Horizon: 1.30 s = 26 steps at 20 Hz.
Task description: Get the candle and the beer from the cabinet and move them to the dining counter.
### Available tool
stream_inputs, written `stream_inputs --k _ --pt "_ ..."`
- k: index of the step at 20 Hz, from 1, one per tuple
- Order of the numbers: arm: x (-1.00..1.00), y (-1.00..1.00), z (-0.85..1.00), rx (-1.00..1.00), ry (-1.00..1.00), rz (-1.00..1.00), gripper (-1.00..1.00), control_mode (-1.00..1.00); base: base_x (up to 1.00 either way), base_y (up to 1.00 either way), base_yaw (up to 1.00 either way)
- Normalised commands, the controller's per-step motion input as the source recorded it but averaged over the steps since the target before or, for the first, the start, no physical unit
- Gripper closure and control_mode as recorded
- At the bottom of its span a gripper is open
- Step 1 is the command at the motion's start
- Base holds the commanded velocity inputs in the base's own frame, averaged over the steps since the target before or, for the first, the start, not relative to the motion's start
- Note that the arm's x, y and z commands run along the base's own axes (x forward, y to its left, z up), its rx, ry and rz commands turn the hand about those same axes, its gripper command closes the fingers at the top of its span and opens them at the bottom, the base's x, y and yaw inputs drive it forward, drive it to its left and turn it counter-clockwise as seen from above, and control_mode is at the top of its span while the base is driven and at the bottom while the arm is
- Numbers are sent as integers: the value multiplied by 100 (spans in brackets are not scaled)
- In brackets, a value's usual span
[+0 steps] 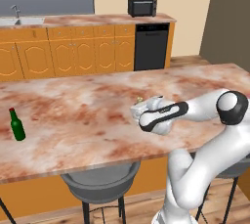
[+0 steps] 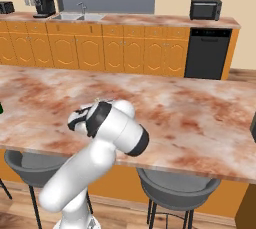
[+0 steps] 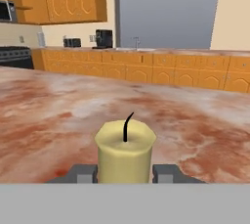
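hiding candle (image 3: 125, 152) base, end effector (image 3: 125, 173) tips cropped

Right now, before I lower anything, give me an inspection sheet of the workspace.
Surface: dining counter, marbled reddish-brown and cream stone.
Job's things: beer stands upright on the dining counter toward its left end; candle upright between the fingers, above the dining counter.
Clutter: a dark grey object, partly in view, at the right end of the dining counter.
Grippers: gripper shut on the candle, a finger at each side.
Cables: nothing seen.
Surroundings: grey stools under the near edge; orange base cupboards, sink, microwave, black dishwasher behind.
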Motion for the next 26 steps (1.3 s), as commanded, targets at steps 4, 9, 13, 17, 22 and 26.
stream_inputs --k 4,9,13,17,22,26 --pt "10 1 -22 0 1 0 100 -100 0 0 0" --pt "16 1 -14 0 4 0 100 -100 0 0 0" --pt "16 1 -14 0 2 0 100 -100 0 0 0" --pt "2 0 -17 0 0 0 100 -100 0 0 0" --pt "0 0 -2 0 0 0 100 -100 0 0 0" --pt "0 0 0 0 0 0 -100 -100 0 0 0"
